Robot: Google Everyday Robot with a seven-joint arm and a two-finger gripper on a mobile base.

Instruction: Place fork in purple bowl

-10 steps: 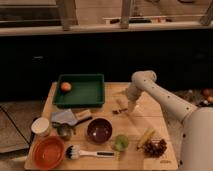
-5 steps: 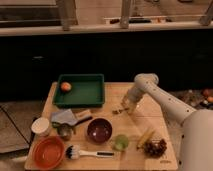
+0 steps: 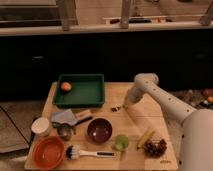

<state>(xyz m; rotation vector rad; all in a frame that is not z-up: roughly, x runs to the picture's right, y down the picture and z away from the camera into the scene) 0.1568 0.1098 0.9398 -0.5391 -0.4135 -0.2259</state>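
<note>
No writing, label, brand, number or sign could be read anywhere: not on the surface, the green tray, or the pincer, which hung low near that tray's front right corner.

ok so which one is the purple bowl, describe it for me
On the wooden table, look just below the green tray, down-left of the gripper at the tabletop. The purple bowl is the dark glossy round one, smaller than the orange bowl beside it.

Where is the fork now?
The fork lies on the table in the camera view, between the green tray and the gripper, which is down at it; the purple bowl is nearer the camera.
</note>
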